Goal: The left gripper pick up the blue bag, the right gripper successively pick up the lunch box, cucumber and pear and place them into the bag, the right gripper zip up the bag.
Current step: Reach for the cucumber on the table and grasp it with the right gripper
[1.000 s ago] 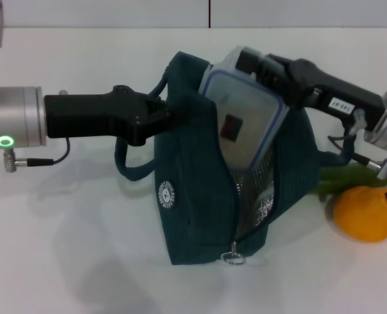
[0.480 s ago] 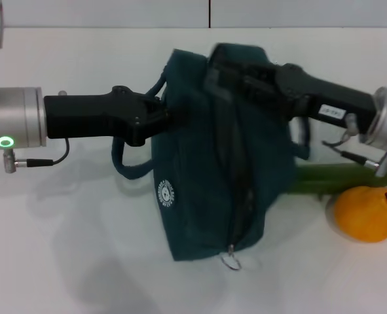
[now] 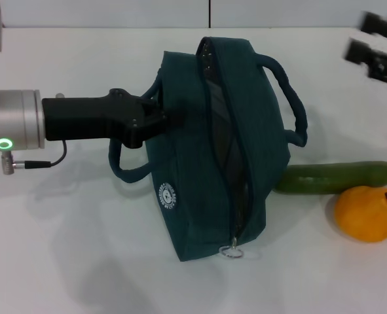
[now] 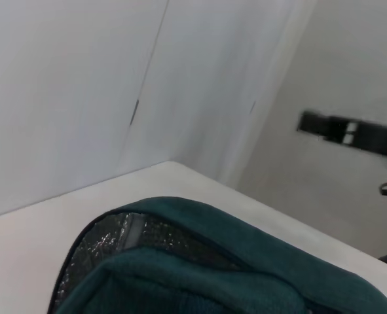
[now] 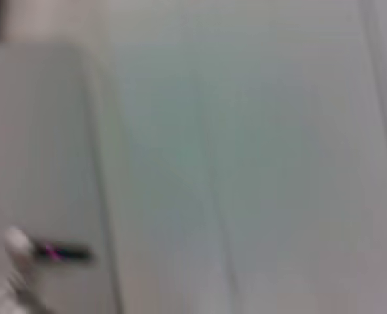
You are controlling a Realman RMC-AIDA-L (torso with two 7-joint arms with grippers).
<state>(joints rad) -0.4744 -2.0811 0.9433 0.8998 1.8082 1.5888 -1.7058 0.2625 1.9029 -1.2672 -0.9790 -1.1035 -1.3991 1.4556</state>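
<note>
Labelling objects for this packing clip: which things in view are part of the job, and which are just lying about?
Part of the job: blue bag, held by the left gripper; cucumber; pear; right gripper, empty.

Lying about: only the white table.

The head camera looks forward and down over the white table (image 3: 82, 261), taking in the whole dark teal-blue fabric bag (image 3: 186, 163). The left wrist camera sits close above that same bag (image 4: 200, 261), facing the far wall. The right wrist camera faces blurred pale panels.

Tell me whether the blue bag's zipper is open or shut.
Open. In the head view the blue bag shows a dark gap along its zipper, with the ring pull at the near end.
</note>
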